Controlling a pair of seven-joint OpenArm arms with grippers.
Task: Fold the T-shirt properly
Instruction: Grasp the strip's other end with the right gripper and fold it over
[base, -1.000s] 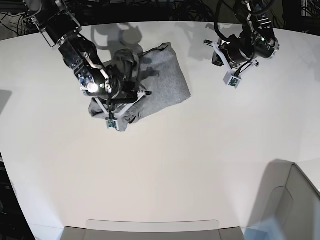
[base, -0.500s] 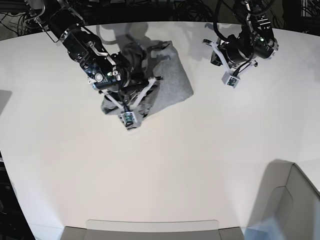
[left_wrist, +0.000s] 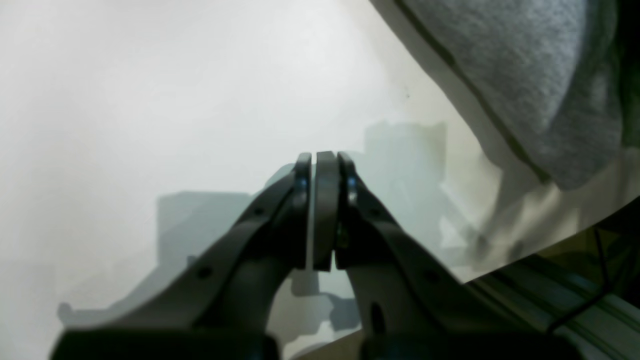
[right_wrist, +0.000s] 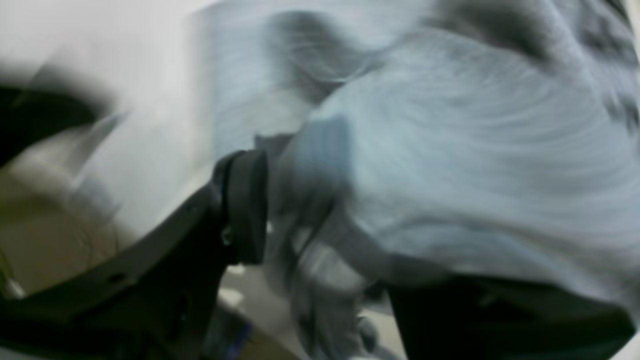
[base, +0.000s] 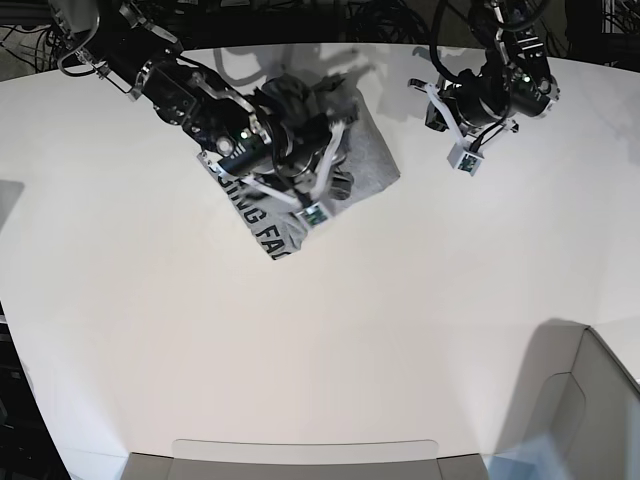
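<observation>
Lettering now shows on the T-shirt (base: 270, 232), bunched on the worktop (base: 300, 360). The right claw (right_wrist: 327, 240) gapes around its folds, perhaps releasing; the left claw (left_wrist: 320, 212) is nearly closed, empty. Soft, floppy cotton: pinch a hem corner.

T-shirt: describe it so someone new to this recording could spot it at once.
On the pale table, go to the half far from the grey bin. Beneath the right gripper lies the T-shirt, rumpled heather-grey cloth. Bold black lettering on its near part sets it apart from the plain bin.
</observation>
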